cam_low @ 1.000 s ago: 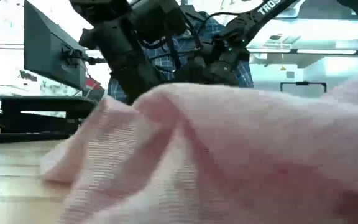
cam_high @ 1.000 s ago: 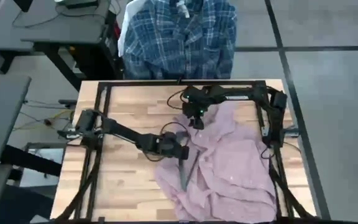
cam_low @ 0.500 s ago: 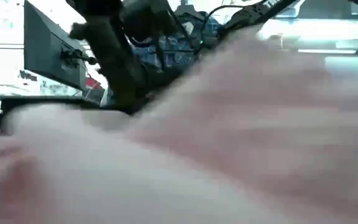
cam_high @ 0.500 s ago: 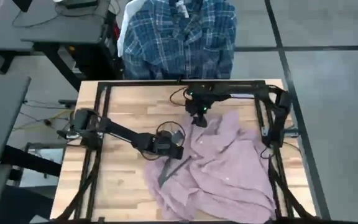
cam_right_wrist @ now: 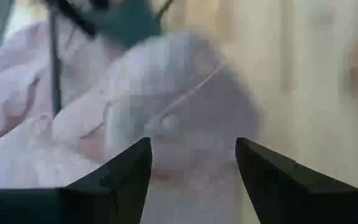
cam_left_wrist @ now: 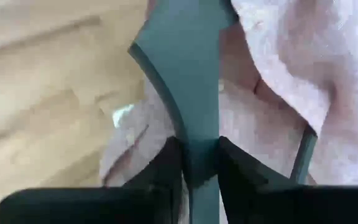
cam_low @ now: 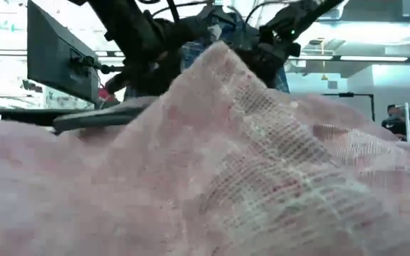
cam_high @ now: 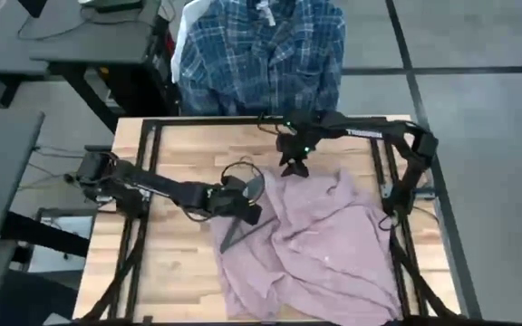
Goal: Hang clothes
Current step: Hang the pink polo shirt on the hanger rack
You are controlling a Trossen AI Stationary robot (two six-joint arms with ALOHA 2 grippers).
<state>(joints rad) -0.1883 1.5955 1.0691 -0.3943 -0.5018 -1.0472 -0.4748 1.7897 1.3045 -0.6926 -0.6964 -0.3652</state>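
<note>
Left gripper jaws pinching the teal hanger, half tucked under the pink shirt spread on the surface | right gripper jaws spread, at the shirt's far edge, nearer the collar end | plaid shirt already hanging beyond | arm reads "TROSSEN"

robotics lab, wooden table in black frame, grey desks, monitor, tiled floor

Even bright overhead light, soft shadows, wrist views blurred, low view's foreground unfocused
</note>
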